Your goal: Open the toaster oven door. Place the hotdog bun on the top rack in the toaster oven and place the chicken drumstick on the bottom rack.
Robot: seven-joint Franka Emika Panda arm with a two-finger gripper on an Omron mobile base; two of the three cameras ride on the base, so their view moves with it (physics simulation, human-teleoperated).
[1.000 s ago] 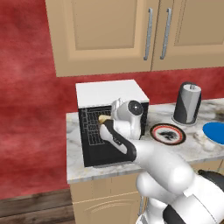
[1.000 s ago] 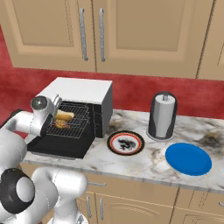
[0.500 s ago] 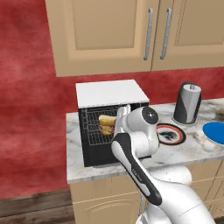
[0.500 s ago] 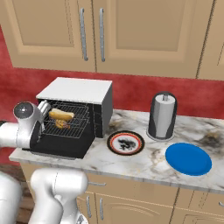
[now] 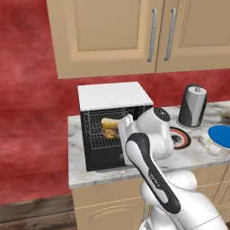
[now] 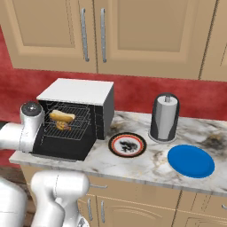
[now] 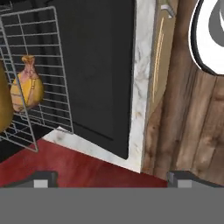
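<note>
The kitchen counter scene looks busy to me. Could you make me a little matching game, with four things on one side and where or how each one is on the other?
Things:
1. hotdog bun
2. chicken drumstick
3. toaster oven door
4. blue plate

States or places:
A. folded down flat and open on the counter
B. lying on the top rack
C. on the marble counter, right of the paper towel holder
D. lying on the bottom rack, under the bun

Pairs: 1-B, 2-D, 3-A, 4-C
</note>
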